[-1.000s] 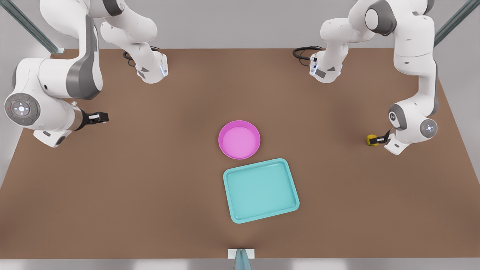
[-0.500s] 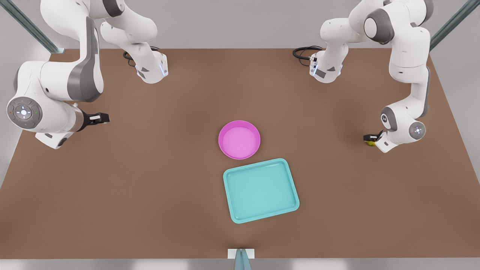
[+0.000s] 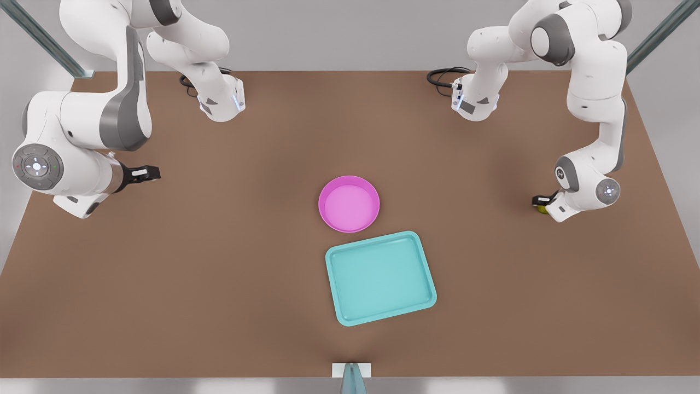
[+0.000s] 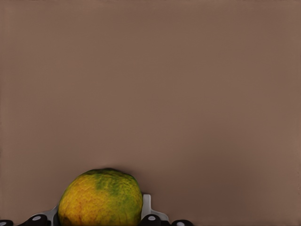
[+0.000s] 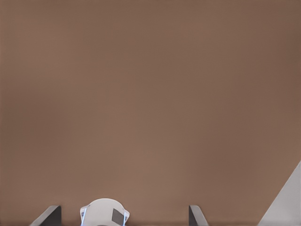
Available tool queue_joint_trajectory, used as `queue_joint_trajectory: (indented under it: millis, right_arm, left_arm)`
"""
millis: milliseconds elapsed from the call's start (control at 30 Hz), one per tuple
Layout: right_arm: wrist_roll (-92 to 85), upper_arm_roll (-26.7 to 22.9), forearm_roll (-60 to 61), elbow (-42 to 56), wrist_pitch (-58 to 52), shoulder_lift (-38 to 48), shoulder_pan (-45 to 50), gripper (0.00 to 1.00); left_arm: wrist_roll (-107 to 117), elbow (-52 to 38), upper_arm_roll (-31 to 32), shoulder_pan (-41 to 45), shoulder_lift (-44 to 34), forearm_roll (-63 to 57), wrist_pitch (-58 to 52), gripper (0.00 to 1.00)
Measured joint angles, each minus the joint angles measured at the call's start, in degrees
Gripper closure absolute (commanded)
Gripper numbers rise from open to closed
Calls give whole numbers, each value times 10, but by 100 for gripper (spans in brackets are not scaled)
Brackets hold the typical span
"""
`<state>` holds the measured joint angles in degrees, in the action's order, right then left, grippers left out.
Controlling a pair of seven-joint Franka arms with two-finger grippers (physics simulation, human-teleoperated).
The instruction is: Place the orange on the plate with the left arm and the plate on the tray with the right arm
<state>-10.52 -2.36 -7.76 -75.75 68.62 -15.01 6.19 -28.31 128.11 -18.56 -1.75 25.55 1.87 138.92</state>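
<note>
1. Orange (image 4: 100,197): small, round, yellow-orange peel with green mottling near its top and a pebbled skin. In the front view it sits at that view's right side (image 3: 542,208), on the brown surface (image 3: 219,246), well apart from the plate and tray.
2. Left hand (image 3: 542,203): its fingers (image 4: 146,207) flank the orange on both sides and appear clamped on it, though the contact faces are mostly hidden.
3. Right hand (image 3: 143,173): it hangs at the front view's left, well apart from all task items; in its wrist view the two fingertips (image 5: 51,214) stand wide apart with nothing between them.
4. Plate (image 3: 349,203): round, magenta-pink, raised rim, lighter pink inside, near the surface's middle.
5. Tray (image 3: 380,277): teal, rectangular, rounded corners, low rim, just beside the plate, toward the camera.
</note>
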Motion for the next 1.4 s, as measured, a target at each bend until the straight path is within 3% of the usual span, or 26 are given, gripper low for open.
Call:
queue_joint_trajectory:
  millis: [133, 233, 400, 567, 667, 767, 800, 967, 1000, 1133, 1167, 1200, 1233, 1267, 1333, 1400]
  right_arm:
    - [0, 0, 0, 0, 0, -1, 0, 0]
    - [0, 0, 0, 1, 0, -2, 0, 0]
    - [-1, 0, 0, 1, 0, -4, -1, 0]
    - [-1, 0, 0, 3, 1, -7, -2, 0]
    - [-1, -1, 0, 3, 1, -8, -2, 0]
    - [-1, -1, 0, 3, 1, -8, -3, 0]
    - [-1, -1, 0, 3, 1, -8, -3, 0]
    - [-1, -1, 0, 2, 1, -9, -3, 0]
    - [-1, 0, 1, 2, 2, -11, -3, 0]
    - [-1, -1, 105, 1, 21, -108, -13, 0]
    - [-1, -2, 154, -1, 33, -142, -17, 0]
    - [-1, -2, 204, -12, 50, -171, -20, 0]
    - [-1, -1, 254, -41, 72, -186, -18, 0]
    - [-1, 1, 296, -72, 97, -194, -8, 0]
    - [-2, 3, 355, -109, 148, -200, 22, 0]
    - [-2, 3, 388, -135, 197, -201, 67, 0]
  left_arm:
    - [11, -15, 17, 24, -56, -1, -29, 30]
    - [43, -18, 65, 76, -91, -2, -58, 30]
    - [130, -38, 100, 301, -94, 0, -106, 30]
    - [249, -216, 135, 476, 15, 36, -175, 30]
    - [324, -327, 141, 510, 90, 58, -203, 30]
    - [388, -361, 142, 513, 120, 68, -215, 29]
    - [407, -364, 142, 513, 124, 71, -217, 0]
    - [487, -366, 139, 514, 120, 79, -225, 0]
    - [499, -382, 121, 507, 90, 80, -249, 0]
    - [488, -582, -188, 484, 10, 94, -459, 0]
    - [481, -601, -217, 465, -4, 101, -500, 0]
    - [477, -608, -147, 381, -31, 99, -533, 0]
    - [474, -594, -19, 268, -64, 79, -555, 0]
    - [472, -568, 61, 201, -94, 60, -565, 0]
    - [467, -554, 125, 154, -110, 34, -584, 0]
    - [462, -552, 139, 144, -113, 19, -598, 0]
